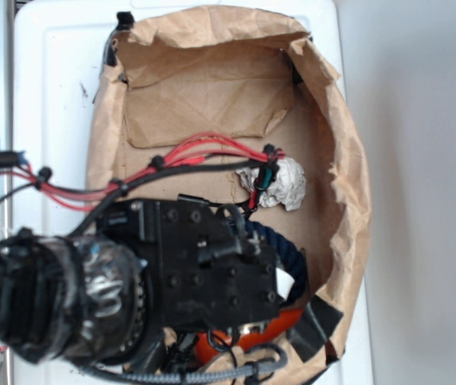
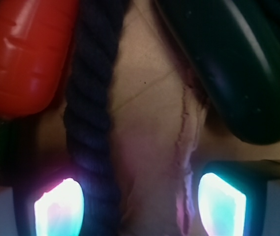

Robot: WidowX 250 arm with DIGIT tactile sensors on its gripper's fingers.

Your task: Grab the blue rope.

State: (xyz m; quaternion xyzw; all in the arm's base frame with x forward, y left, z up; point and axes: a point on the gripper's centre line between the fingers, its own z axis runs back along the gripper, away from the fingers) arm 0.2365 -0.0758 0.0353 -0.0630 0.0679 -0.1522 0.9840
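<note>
The blue rope (image 2: pixel 88 113) is a thick navy twisted strand that runs down the left half of the wrist view and passes just inside the left glowing fingertip (image 2: pixel 58 206). My gripper (image 2: pixel 140 209) is open, with a wide gap between its two fingertips; the rope lies in the left part of that gap over brown paper. In the exterior view the rope (image 1: pixel 285 250) curves out from under the black gripper body (image 1: pixel 211 269), which hangs low over the bin floor and hides most of the rope.
An orange carrot (image 2: pixel 24 54) lies left of the rope and a dark green oval object (image 2: pixel 238 69) lies to its right. A crumpled white paper ball (image 1: pixel 282 183) sits further back. Brown paper walls (image 1: pixel 348 160) surround the bin; red and black cables (image 1: pixel 171 160) cross above.
</note>
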